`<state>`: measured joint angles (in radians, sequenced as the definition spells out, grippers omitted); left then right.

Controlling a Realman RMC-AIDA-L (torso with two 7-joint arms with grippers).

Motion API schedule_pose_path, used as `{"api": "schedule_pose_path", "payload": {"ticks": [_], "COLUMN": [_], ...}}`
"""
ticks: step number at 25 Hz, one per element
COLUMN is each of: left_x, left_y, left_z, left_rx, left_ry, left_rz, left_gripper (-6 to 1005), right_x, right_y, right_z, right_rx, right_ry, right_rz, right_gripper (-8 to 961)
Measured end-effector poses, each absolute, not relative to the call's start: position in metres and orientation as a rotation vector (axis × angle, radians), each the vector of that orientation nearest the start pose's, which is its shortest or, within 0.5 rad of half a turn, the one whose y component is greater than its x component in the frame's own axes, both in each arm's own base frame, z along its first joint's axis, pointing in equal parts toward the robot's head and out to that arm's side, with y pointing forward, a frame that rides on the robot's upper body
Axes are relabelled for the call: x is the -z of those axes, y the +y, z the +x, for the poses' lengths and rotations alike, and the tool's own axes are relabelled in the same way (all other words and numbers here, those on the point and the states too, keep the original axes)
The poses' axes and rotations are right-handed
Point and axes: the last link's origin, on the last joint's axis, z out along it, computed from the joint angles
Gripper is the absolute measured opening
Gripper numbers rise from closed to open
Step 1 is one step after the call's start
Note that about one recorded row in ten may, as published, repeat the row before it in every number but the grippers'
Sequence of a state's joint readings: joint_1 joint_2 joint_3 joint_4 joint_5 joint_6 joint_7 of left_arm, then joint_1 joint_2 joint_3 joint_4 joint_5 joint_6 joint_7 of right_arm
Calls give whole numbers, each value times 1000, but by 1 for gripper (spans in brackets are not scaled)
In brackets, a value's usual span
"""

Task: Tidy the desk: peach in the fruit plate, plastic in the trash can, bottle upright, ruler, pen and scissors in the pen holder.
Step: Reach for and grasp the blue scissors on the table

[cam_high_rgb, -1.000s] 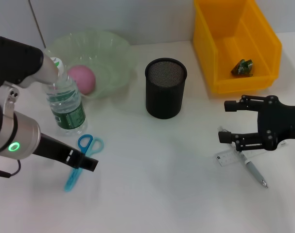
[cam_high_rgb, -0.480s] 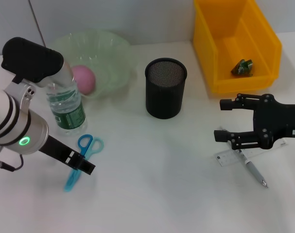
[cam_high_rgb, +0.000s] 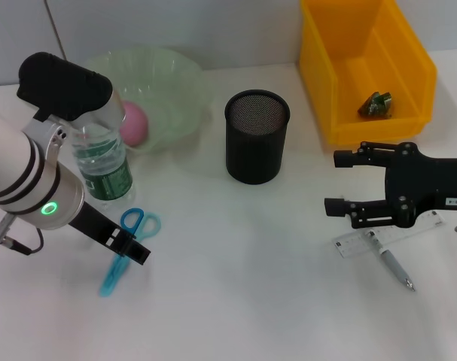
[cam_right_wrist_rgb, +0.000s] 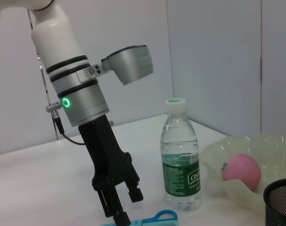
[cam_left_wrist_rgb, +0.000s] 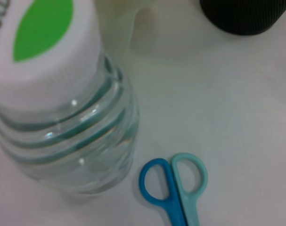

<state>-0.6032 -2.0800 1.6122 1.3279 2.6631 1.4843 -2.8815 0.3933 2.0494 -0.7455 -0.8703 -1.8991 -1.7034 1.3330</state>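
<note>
The bottle (cam_high_rgb: 102,167) stands upright by the green fruit plate (cam_high_rgb: 175,83), which holds the pink peach (cam_high_rgb: 135,123). Blue scissors (cam_high_rgb: 129,239) lie flat in front of the bottle. My left gripper (cam_high_rgb: 133,251) points down onto their blades, fingers apart as the right wrist view shows (cam_right_wrist_rgb: 126,207). The ruler (cam_high_rgb: 386,237) and pen (cam_high_rgb: 394,265) lie at the right. Just above and left of them, my right gripper (cam_high_rgb: 331,183) hovers open and empty. The black mesh pen holder (cam_high_rgb: 257,137) stands mid-table. Green plastic (cam_high_rgb: 377,104) lies in the yellow trash can (cam_high_rgb: 341,83).
The left wrist view shows the bottle cap (cam_left_wrist_rgb: 44,37) close up, the scissors handles (cam_left_wrist_rgb: 174,181) and the pen holder's edge (cam_left_wrist_rgb: 246,16). White table stretches between the scissors and the ruler.
My left arm has swung upright and rightward over the bottle, its fingertips staying at the scissors. The right gripper has barely moved.
</note>
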Motion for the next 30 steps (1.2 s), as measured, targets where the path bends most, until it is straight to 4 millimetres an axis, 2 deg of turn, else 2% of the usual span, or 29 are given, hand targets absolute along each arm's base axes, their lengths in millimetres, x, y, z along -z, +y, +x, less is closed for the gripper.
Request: {"api": "schedule_pose_path", "payload": {"ticks": [7,30], "left_x": [32,43], "left_y": [348,343], "left_z": [-179,-181], "left_rx": [-588,-631], "left_ry": [-1093,-1070], "left_rz": [-2430,-2455], "left_gripper": [801,800], "right_x": [-42,-35], "right_y": [306,311], "right_z": [266,258], "right_rx": [-706,-724], "right_ry": [381,358], "right_rz": [-2733,-2732], "right_gripper": [828,828]}}
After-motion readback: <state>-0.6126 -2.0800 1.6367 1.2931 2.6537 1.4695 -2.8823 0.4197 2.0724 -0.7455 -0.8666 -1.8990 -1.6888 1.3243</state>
